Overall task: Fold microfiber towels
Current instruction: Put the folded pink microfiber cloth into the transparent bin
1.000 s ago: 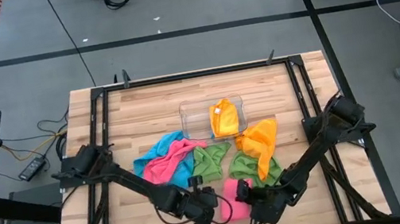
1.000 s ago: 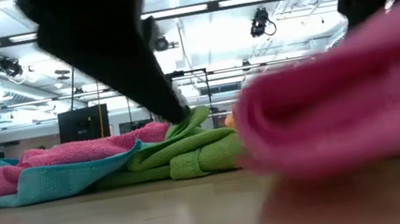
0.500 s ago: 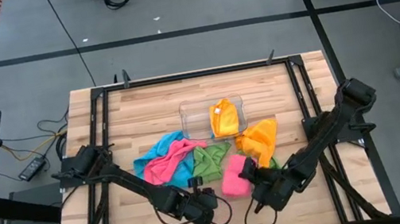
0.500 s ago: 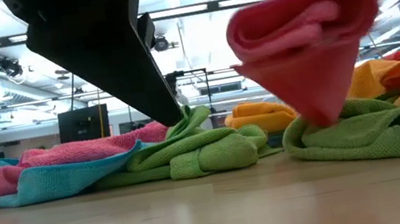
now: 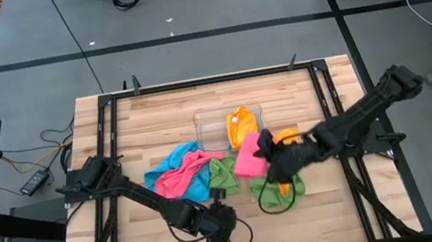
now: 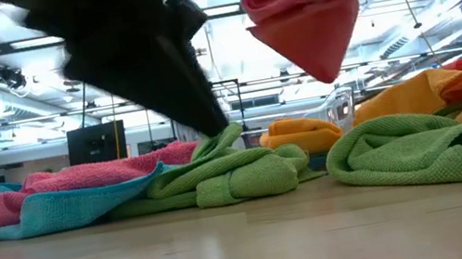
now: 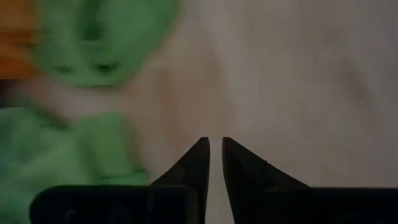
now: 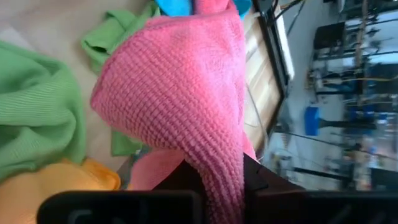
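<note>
- A folded pink towel (image 5: 248, 156) is held clamped in the right tool (image 5: 266, 149), lifted clear of the table (image 5: 155, 118); in the low view it hangs in the air as a bundle tapering downward.
- In the high view that towel is seen just beside the clear tray (image 5: 207, 121), over the gap between the tray and the loose cloths.
- An orange towel (image 5: 242, 126) already lies folded inside the tray, so the step in hand is judged to be the carrying of a finished fold to the tray.
- The left tool (image 5: 219, 225) is kept low near the front edge of the table; in its wrist view the fingers (image 7: 198, 163) are drawn nearly together with only a thin slit between them, and nothing is gripped.
- Unfolded cloths are left on the table: a blue towel (image 5: 172, 164) with another pink towel (image 5: 183, 176) heaped on it, a green towel (image 5: 226, 171) beside them, a 2nd green towel (image 5: 279, 191) under the right arm, and a loose orange towel (image 5: 286, 138) partly hidden by that arm.
- The next move is judged to call for the bundle being brought over the tray, lowered onto the orange towel and released without the fold springing open.
- After that, 1 of the loose cloths would need to be pulled out and spread flat on the bare table.
</note>
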`<act>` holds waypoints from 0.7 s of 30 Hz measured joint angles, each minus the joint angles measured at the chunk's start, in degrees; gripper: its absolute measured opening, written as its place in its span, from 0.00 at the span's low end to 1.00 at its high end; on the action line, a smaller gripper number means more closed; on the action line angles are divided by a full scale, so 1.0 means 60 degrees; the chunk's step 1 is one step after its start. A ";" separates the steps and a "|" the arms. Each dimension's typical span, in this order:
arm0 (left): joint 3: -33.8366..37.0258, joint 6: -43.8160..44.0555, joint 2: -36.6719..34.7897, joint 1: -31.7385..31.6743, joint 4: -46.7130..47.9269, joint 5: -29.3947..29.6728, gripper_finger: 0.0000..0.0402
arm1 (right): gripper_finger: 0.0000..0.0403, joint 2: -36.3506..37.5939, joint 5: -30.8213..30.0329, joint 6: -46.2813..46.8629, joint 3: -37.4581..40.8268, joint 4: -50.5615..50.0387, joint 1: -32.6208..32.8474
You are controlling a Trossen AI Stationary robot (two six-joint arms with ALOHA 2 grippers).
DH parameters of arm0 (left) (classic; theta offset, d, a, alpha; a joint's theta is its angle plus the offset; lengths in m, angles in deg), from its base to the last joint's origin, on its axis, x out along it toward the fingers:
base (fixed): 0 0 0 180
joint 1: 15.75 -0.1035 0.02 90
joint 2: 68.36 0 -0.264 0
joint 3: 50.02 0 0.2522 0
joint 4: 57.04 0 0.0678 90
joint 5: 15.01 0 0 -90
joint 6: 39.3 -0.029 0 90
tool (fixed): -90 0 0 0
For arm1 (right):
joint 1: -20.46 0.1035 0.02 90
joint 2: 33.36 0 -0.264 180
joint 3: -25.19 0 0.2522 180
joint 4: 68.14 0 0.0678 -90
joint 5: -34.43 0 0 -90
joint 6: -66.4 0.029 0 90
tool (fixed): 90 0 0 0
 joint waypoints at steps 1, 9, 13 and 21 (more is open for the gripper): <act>0.0000 0.0071 0.0000 -0.0047 -0.0020 0.0557 0.14 | 0.10 0.0088 0.0314 0.0118 0.0000 -0.0011 -0.0209; 0.0000 -0.0668 -0.0004 -0.0376 -0.0006 0.2649 0.24 | 0.10 0.0364 0.2551 0.2393 0.0000 -0.0232 -0.1526; 0.0000 -0.0834 -0.0146 -0.0586 0.0172 0.2742 0.27 | 0.10 0.0365 0.3001 0.3230 0.0000 -0.0233 -0.2049; -0.0018 -0.1844 -0.0630 -0.0726 0.0523 0.3057 0.21 | 0.10 0.0544 0.3359 0.5057 0.0000 0.0549 -0.3207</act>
